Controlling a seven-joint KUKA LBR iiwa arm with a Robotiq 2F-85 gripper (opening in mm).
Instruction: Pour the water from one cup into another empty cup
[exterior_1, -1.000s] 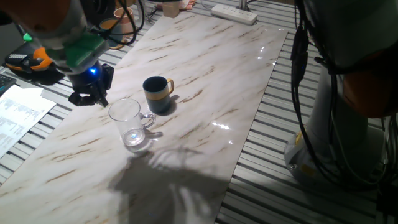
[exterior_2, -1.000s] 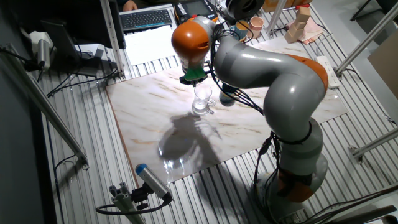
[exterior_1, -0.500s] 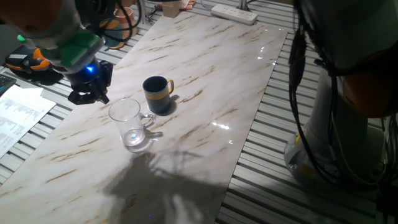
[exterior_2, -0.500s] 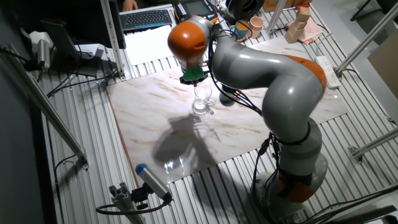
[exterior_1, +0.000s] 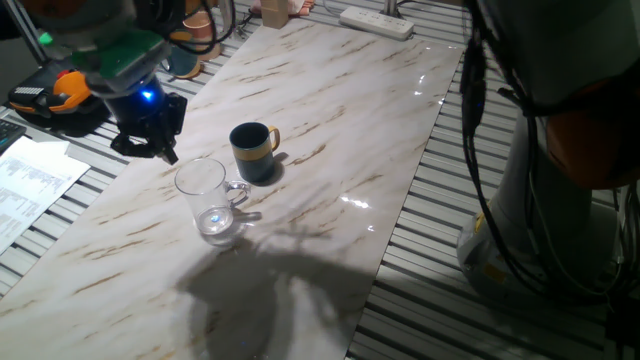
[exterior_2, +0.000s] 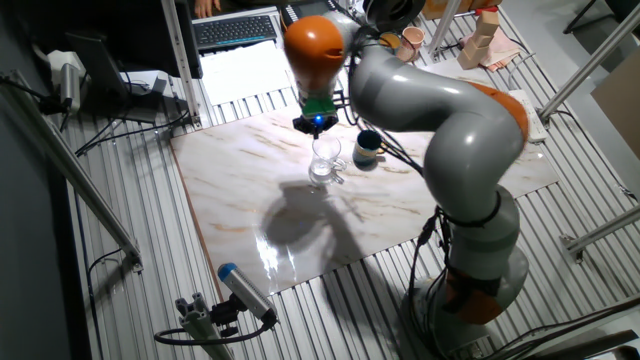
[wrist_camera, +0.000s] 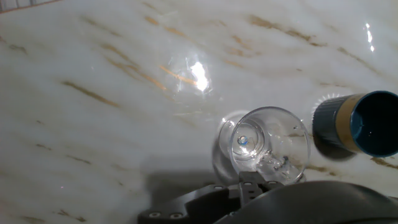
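Note:
The clear glass mug (exterior_1: 205, 195) stands upright on the marble table (exterior_1: 330, 110), handle toward the dark mug, with a little water at its bottom. The dark navy mug (exterior_1: 253, 150) with a yellow-tan handle stands upright just beyond it and apart from it. My gripper (exterior_1: 148, 150) hovers beside the glass mug on the table's left edge, its fingers closed and holding nothing. In the other fixed view the gripper (exterior_2: 318, 124) sits just behind the glass mug (exterior_2: 325, 160) and the navy mug (exterior_2: 367, 148). The hand view looks down into the glass mug (wrist_camera: 267, 146) and the navy mug (wrist_camera: 364, 121).
A white power strip (exterior_1: 375, 20) lies at the table's far end. Papers (exterior_1: 30, 180) and an orange-black tool (exterior_1: 50, 100) lie off the left edge. A pinkish cup (exterior_2: 411, 42), wooden blocks (exterior_2: 487, 30) and a keyboard (exterior_2: 235, 30) lie beyond the table.
My gripper has risen slightly and shifted a little toward the far side of the glass mug. Both mugs have stayed where they were.

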